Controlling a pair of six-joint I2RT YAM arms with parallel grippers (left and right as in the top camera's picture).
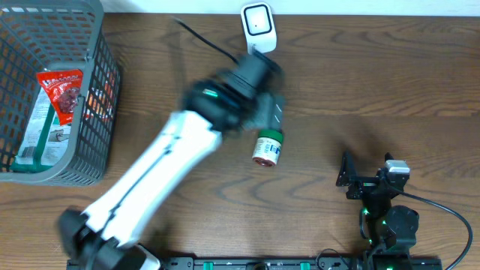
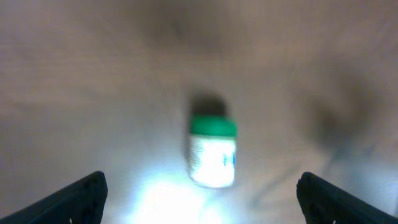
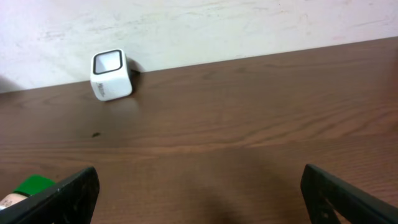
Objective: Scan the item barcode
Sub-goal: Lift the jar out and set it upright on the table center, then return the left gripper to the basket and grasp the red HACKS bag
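A grey basket (image 1: 94, 82) with packets in it stands at the left end of the worktop (image 1: 360, 82). The left arm (image 1: 150, 180) reaches over the middle, the left jaws spread wide and empty above the green-capped bottle (image 1: 266, 148). The bottle lies on its side, untouched, near the white scanner (image 1: 257, 28). At the near right, the right jaws gape wide, holding nothing.

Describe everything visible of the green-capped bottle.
The bottle is small, with a green cap, a white body whose label is too blurred to read, and a reddish base end. Looks plastic. It lies on its side on the wooden table, cap toward the far edge. Only the table touches it; the left gripper is open above it, clear of it.
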